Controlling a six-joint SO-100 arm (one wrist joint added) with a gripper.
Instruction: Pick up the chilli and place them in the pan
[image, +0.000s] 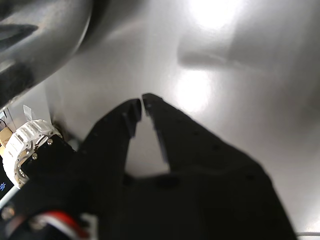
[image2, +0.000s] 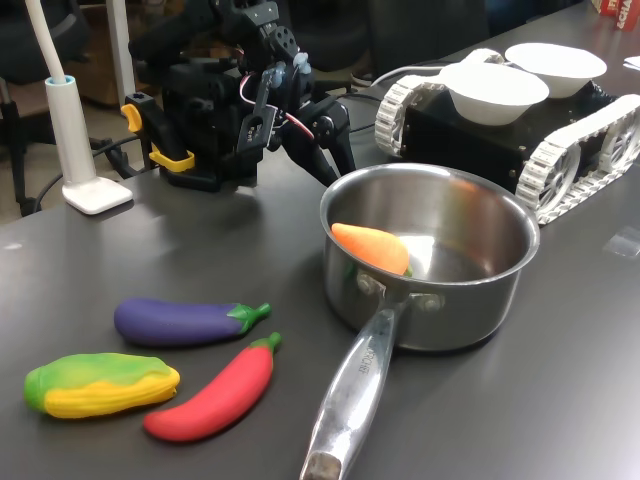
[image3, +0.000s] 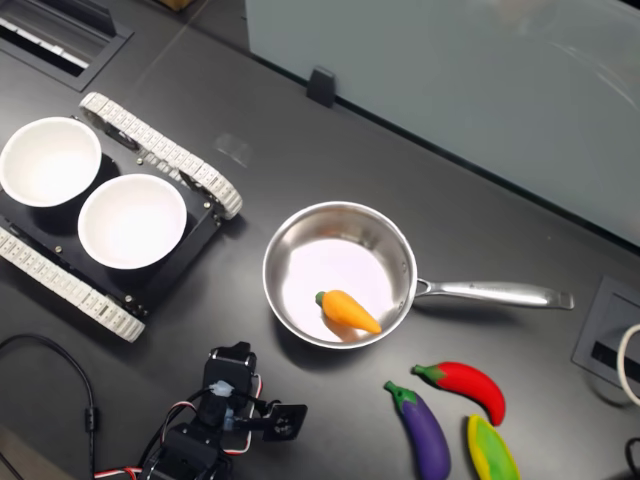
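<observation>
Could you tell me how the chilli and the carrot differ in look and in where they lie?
The chilli is red, long and curved with a green stem; the carrot is orange, short and cone-shaped. The chilli lies on the dark table, beside the purple aubergine; the carrot lies inside the pan. In the second exterior view, the chilli lies below the pan's handle. Both are smooth toy vegetables, and the gripper touches neither.
</observation>
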